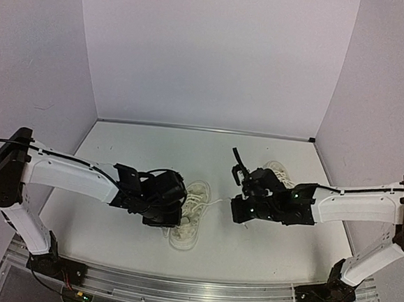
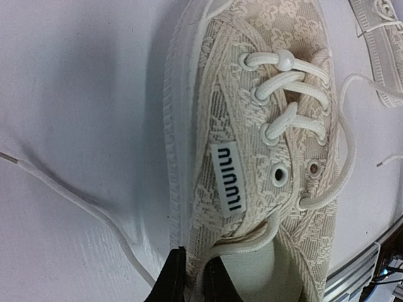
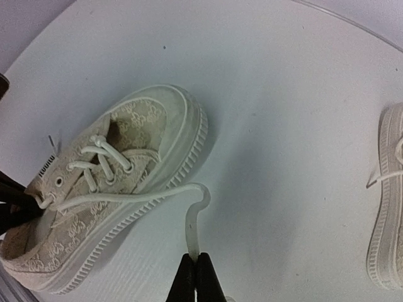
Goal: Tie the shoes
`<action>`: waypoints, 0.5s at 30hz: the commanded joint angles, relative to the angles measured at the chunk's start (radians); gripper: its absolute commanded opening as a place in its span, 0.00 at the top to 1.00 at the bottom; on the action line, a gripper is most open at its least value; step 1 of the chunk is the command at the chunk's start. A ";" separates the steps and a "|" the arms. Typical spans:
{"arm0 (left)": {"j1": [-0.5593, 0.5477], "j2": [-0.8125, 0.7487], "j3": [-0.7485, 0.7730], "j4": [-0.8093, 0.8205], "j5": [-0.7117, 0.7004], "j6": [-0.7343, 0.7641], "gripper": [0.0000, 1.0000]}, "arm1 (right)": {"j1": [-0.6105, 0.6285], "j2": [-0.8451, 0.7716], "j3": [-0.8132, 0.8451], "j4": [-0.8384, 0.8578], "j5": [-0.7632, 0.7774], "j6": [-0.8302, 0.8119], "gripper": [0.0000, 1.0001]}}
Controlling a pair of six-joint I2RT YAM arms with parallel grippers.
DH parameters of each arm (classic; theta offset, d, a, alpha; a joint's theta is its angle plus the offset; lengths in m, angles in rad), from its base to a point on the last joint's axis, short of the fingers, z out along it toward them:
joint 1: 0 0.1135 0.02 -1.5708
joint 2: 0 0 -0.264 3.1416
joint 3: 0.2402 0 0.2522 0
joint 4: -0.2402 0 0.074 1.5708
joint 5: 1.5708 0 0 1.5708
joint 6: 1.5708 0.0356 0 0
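My left hand [image 2: 192, 267] pinches one lace of the near shoe [image 2: 245, 126], mid-worktop [image 1: 132, 152]. My right hand [image 3: 195, 274] is pressed together on its other lace, short of the tip. A pull could slip the lace free or drag the shoe. The second shoe [image 1: 281, 172] lies further right.

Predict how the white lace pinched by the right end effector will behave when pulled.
Probably floppy: the lace bends in a loose curve between the shoe and the right end effector. Likely light; it looks thin. The smooth lace could slip from the pinch.
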 commanded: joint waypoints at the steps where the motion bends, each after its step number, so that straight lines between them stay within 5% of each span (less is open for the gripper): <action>1: 0.002 0.078 0.121 0.050 -0.107 -0.172 0.96 | 0.003 -0.028 -0.037 -0.039 0.018 0.061 1.00; 8: -0.009 0.188 0.184 0.054 -0.098 -0.208 0.90 | 0.002 -0.028 -0.046 -0.038 0.002 0.065 1.00; 10: -0.010 0.175 0.195 0.031 -0.110 -0.175 0.77 | 0.002 -0.037 -0.042 -0.039 -0.008 0.062 1.00; 12: -0.009 0.143 0.204 -0.007 -0.115 -0.098 0.49 | 0.002 -0.051 -0.039 -0.040 -0.016 0.059 1.00; 15: -0.007 0.075 0.205 -0.086 -0.113 0.061 0.26 | 0.002 -0.066 -0.035 -0.044 -0.023 0.056 1.00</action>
